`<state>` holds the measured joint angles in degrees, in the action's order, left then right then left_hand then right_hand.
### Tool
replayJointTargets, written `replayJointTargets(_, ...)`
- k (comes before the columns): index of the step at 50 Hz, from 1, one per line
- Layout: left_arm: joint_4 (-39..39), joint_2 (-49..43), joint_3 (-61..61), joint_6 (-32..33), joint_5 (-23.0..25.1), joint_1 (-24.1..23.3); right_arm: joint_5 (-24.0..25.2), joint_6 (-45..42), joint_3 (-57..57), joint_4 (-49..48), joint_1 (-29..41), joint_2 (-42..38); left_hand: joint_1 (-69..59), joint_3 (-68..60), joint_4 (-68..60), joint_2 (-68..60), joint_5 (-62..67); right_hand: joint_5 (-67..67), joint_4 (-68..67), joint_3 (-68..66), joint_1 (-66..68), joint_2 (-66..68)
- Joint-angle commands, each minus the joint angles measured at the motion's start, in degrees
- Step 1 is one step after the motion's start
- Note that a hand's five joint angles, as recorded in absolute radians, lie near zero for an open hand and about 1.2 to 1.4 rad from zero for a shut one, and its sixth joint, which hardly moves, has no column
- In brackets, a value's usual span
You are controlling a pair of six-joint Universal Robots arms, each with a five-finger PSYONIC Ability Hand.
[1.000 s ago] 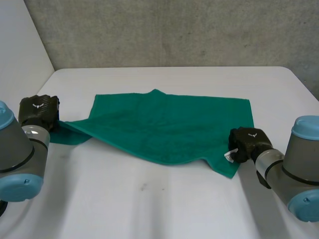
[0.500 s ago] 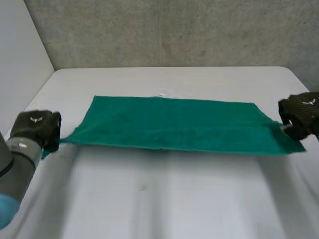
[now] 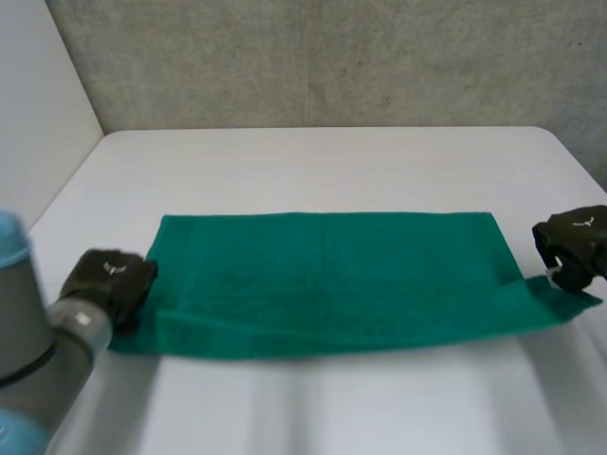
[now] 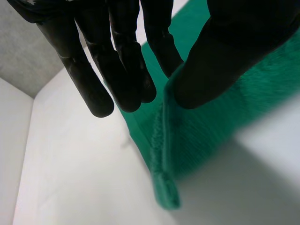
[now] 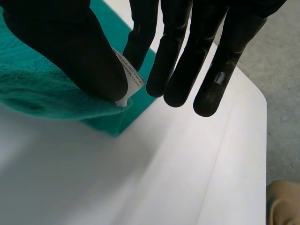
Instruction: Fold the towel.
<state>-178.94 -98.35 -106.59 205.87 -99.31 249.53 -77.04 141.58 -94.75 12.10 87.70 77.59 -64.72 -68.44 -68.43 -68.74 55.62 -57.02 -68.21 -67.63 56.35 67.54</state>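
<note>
The green towel [image 3: 327,280] now lies straight across the middle of the frame on the worktop [image 3: 313,161]; a second ago it was skewed and rumpled. The left hand [image 3: 109,284], lower left, pinches its near corner between thumb and fingers. The right hand [image 3: 572,248], far right, pinches the labelled corner. With the stretching apparently done, the fold can begin.

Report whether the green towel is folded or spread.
Mostly spread: the green towel lies wide across the table, left hand and right hand pinching its near corners. Near-edge doubling: cannot tell.
</note>
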Motion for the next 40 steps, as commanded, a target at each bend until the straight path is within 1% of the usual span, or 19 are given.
replayJointTargets(1, -5.98, -17.83, 16.14, 0.41, -0.10, -0.36, -2.49, 6.60, 6.94, -6.65, 2.29, -10.61, -15.28, -11.56, -11.57, -11.26, 14.38, -12.98, -11.79, -12.37, 23.65, 12.46)
replayJointTargets(4, -7.38, -24.16, 23.52, 0.68, -0.10, -0.36, -5.21, 8.35, 11.15, -9.37, 4.49, -14.91, -15.28, -11.56, -11.57, -11.26, 14.38, -12.98, -11.79, -12.37, 23.65, 12.46)
replayJointTargets(5, -7.39, -24.17, 23.54, 0.68, -0.10, -0.36, -6.70, 8.97, 13.25, -10.77, 5.02, -16.58, -15.28, -11.56, -11.57, -11.26, 14.38, -12.98, -11.79, -12.37, 23.65, 12.46)
replayJointTargets(6, -7.65, -25.56, 25.37, 0.76, -0.10, -0.36, -6.72, 8.97, 13.27, -10.79, 5.02, -16.59, -15.28, -11.56, -11.57, -11.26, 14.38, -12.98, -11.79, -12.37, 23.65, 12.46)
replayJointTargets(7, -8.43, -29.67, 30.87, 0.76, -0.10, -0.36, -7.41, 9.32, 14.32, -11.48, 5.19, -17.38, -15.28, -11.56, -11.57, -11.26, 14.38, -12.98, -11.79, -12.37, 23.65, 12.46)
replayJointTargets(9, -9.05, -32.42, 34.24, 0.76, 0.08, -0.45, -8.91, 10.29, 18.70, -13.94, 5.72, -21.14, -15.28, -11.56, -11.57, -11.26, 14.38, -12.98, -11.79, -12.37, 23.65, 12.46)
replayJointTargets(12, -10.55, -37.26, 40.31, 0.85, 0.87, -0.36, -9.00, 10.91, 22.22, -14.83, 6.34, -24.23, -15.28, -11.56, -11.57, -11.26, 14.38, -12.98, -11.79, -12.37, 23.65, 12.46)
replayJointTargets(13, -10.99, -38.31, 41.54, 0.94, 1.39, -0.36, -9.00, 11.34, 24.67, -14.92, 7.03, -26.33, -15.28, -11.56, -11.57, -11.26, 14.38, -12.98, -11.79, -12.37, 23.65, 12.46)
replayJointTargets(15, -13.00, -41.03, 44.44, 2.07, 3.23, -0.36, -9.09, 11.52, 25.93, -15.01, 7.31, -27.23, -15.28, -11.56, -11.57, -11.26, 14.38, -12.98, -11.79, -12.37, 23.65, 12.46)
replayJointTargets(17, -14.94, -42.53, 45.77, 3.31, 4.73, -0.36, -9.44, 11.96, 29.68, -15.00, 8.35, -30.37, -15.28, -11.56, -11.57, -11.26, 14.38, -12.98, -11.79, -12.37, 23.65, 12.46)
replayJointTargets(18, -17.56, -43.85, 46.73, 4.88, 6.04, -0.36, -9.61, 12.05, 31.97, -15.01, 8.80, -32.48, -15.28, -11.56, -11.57, -11.26, 14.38, -12.98, -11.79, -12.37, 23.65, 12.46)
replayJointTargets(19, -19.06, -44.47, 47.00, 5.59, 6.58, -0.36, -9.62, 12.05, 31.99, -15.01, 8.80, -32.50, -15.28, -11.56, -11.57, -11.26, 14.38, -12.98, -11.79, -12.37, 23.65, 12.46)
replayJointTargets(22, -25.02, -46.57, 48.05, 7.79, 8.07, -0.36, -10.67, 12.14, 37.26, -15.01, 9.85, -37.15, -15.28, -11.56, -11.57, -11.26, 14.38, -12.98, -11.79, -12.37, 23.65, 12.46)
replayJointTargets(26, -30.05, -48.34, 48.85, 8.50, 8.34, -0.36, -13.04, 12.14, 41.39, -15.01, 10.91, -40.06, -15.28, -11.56, -11.57, -11.26, 14.38, -12.98, -11.79, -12.37, 23.65, 12.46)
replayJointTargets(33, -32.43, -48.96, 48.24, 8.50, 8.69, -0.36, -15.41, 13.10, 44.64, -14.83, 11.35, -41.12, -15.28, -11.56, -11.57, -11.26, 14.38, -12.71, -11.52, -12.09, 23.38, 12.19)
replayJointTargets(34, -32.96, -48.96, 47.80, 8.41, 9.13, -0.36, -15.42, 13.28, 44.91, -14.48, 11.35, -41.12, -15.28, -11.56, -11.57, -11.26, 14.38, 3.45, 4.64, 4.06, 7.22, -3.97)
replayJointTargets(36, -33.31, -48.96, 47.53, 8.41, 9.48, -0.36, -15.50, 13.46, 45.09, -14.13, 11.35, -41.12, -15.28, -11.56, -11.57, -11.26, 14.38, 42.27, 43.46, 42.89, -31.60, -42.79)
replayJointTargets(37, -34.18, -48.78, 46.75, 8.32, 10.27, -0.36, -15.59, 13.63, 45.09, -13.60, 11.52, -41.03, -15.28, -11.56, -11.57, -11.26, 14.38, 57.02, 58.21, 57.63, -46.35, -57.54)
replayJointTargets(40, -36.74, -48.08, 44.46, 8.41, 11.50, -0.36, -15.85, 14.68, 45.18, -12.98, 11.52, -40.85, 22.09, 25.82, 25.81, 26.12, -22.99, 57.02, 58.21, 57.63, -46.35, -57.54)
